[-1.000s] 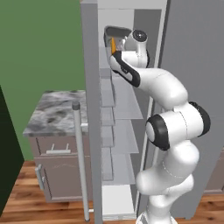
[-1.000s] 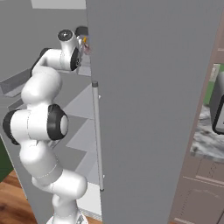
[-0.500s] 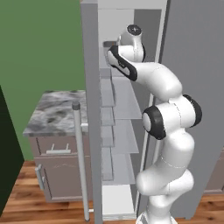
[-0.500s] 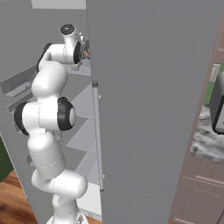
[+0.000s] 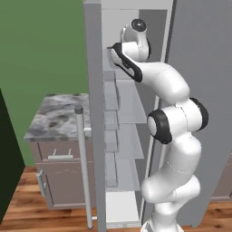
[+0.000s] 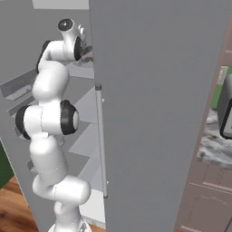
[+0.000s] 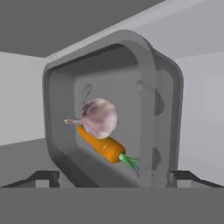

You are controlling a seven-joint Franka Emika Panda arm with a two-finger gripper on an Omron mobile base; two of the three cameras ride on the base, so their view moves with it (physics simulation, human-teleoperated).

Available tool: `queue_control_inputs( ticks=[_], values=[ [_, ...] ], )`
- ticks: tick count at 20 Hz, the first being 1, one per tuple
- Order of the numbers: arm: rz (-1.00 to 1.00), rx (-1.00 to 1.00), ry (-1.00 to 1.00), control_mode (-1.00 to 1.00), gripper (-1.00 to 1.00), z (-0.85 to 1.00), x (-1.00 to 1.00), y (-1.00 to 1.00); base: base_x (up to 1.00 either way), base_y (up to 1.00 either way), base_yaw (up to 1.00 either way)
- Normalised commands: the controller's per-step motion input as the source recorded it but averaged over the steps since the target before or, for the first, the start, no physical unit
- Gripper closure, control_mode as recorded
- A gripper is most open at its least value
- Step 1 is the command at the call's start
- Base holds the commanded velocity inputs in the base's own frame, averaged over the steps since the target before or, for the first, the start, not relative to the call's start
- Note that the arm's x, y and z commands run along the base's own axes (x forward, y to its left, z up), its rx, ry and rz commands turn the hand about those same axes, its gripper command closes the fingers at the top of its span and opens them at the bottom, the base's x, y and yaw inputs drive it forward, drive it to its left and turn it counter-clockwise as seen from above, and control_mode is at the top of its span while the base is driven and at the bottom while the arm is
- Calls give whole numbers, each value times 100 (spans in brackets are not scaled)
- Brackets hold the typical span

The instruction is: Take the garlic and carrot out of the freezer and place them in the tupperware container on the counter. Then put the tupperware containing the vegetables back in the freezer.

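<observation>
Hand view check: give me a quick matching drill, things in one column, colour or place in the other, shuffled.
Things:
1. garlic
2. carrot
3. tupperware container
4. freezer

Descriptions:
A. orange, with a green stalk end
B. grey tray holding both vegetables
C. pinkish-white bulb resting against the orange piece
D. tall light-grey cabinet with its door open and the arm reaching to the top shelf

Pairs: 1-C, 2-A, 3-B, 4-D

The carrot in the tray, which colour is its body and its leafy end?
The carrot is orange with a green leafy end, best seen in the hand view.
</observation>
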Motion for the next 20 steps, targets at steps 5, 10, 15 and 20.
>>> queue_control_inputs(
  ticks=[5, 10, 15, 20],
  values=[
    [0, 0, -24, -100, -100, 17, -62, 0, 0, 0, 0],
    [0, 0, -22, -100, -100, 34, -100, -8, 0, 0, 0],
    [0, 6, -12, -100, -100, 57, -100, -30, 0, 0, 0],
    [-1, 13, -1, -100, -100, 50, -100, -33, 0, 0, 0]
  ],
)
